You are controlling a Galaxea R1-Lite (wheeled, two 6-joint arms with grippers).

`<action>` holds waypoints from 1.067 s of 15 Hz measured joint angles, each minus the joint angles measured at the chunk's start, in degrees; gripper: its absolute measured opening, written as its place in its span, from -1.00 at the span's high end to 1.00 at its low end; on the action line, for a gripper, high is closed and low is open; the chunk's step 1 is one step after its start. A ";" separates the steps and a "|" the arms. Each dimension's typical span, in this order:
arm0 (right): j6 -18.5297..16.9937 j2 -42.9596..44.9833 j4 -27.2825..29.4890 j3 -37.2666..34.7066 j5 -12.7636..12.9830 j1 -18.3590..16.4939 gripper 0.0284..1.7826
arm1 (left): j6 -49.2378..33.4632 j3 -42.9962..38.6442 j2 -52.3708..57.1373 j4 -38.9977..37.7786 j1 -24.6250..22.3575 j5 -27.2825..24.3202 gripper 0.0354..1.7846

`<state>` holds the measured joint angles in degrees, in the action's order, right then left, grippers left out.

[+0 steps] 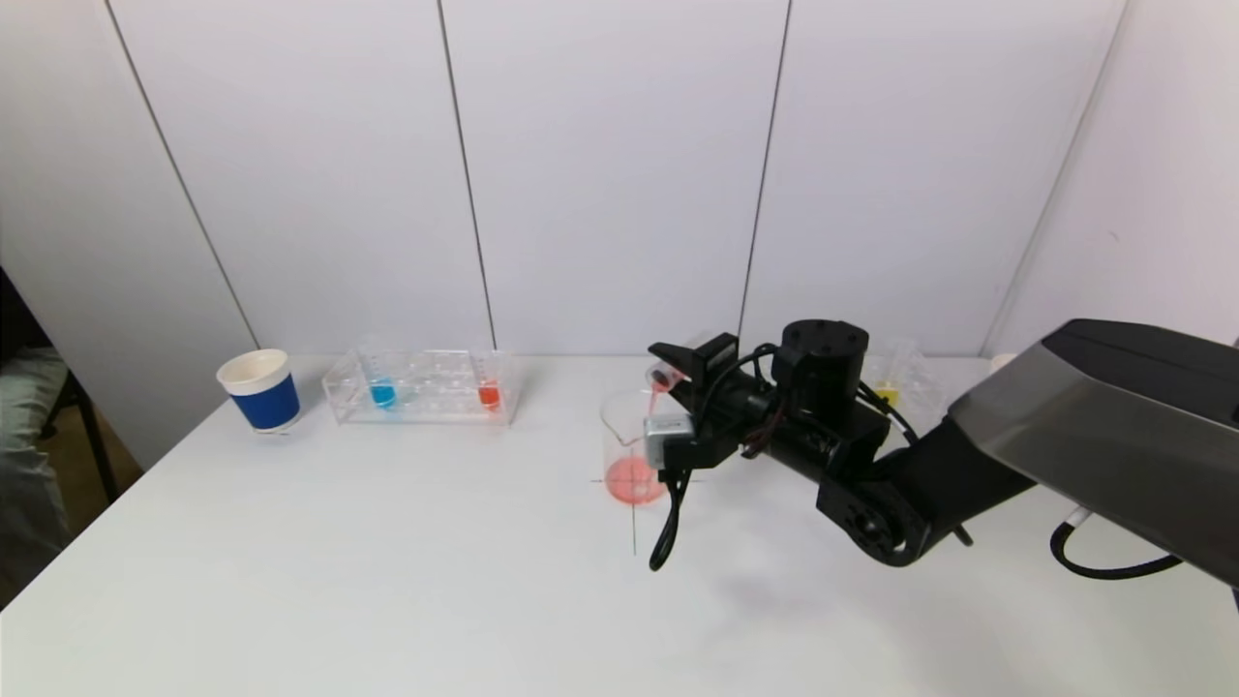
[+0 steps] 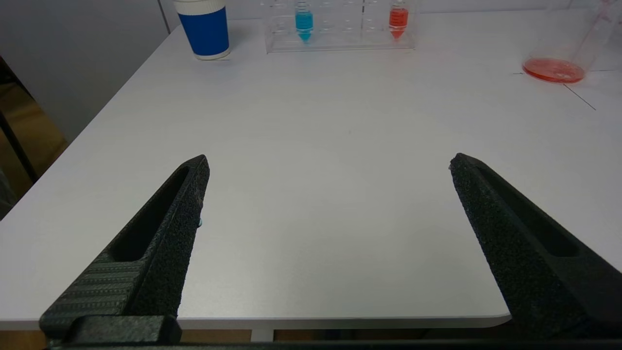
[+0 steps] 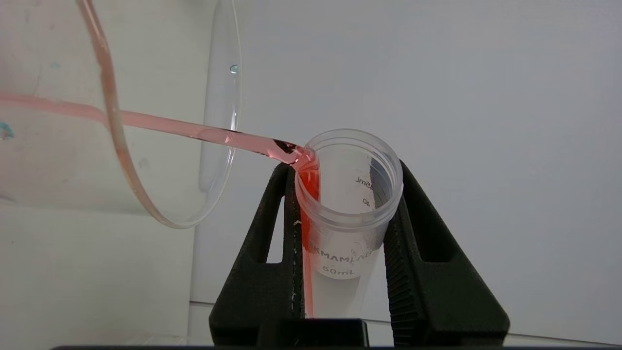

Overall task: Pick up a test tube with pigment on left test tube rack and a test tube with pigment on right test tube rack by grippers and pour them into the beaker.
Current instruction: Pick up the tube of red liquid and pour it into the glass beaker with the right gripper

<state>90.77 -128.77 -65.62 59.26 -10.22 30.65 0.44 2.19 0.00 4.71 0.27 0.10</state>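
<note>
Your right gripper (image 3: pixel 342 194) has its fingers (image 3: pixel 272 228) clamped on the test tube (image 3: pixel 347 209), one on each side just below the rim. The tube is tipped over: its long axis runs across the fingers, and its open mouth points out to the wrist camera's side, toward the beaker (image 1: pixel 631 447). A thin stream of red pigment (image 3: pixel 194 130) leaves the lip and crosses the beaker's rim — a red pool already lies on the beaker's bottom. From the head view the mouth sits just above and beside the rim, on the side nearest the gripper. Only a streak of red clings to the tube's inner wall, so I judge this pour nearly done.

Your left gripper (image 2: pixel 328 163) hangs well above the near edge of the bench (image 2: pixel 311 146), fingers spread wide and holding nothing. The left rack (image 1: pixel 422 387) stands well ahead of those fingers, with a blue tube (image 2: pixel 303 22) and an orange-red tube (image 2: pixel 398 19) upright in it, mouths up. That arm is the nearer one for the next pick.
</note>
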 joint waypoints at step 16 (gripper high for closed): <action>5.28 0.60 1.62 0.17 0.00 0.09 0.43 | 0.02 0.01 0.00 0.02 0.00 -0.05 -0.94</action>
<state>96.05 -128.17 -64.00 59.43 -10.22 30.73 0.46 2.21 0.00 4.73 0.27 0.05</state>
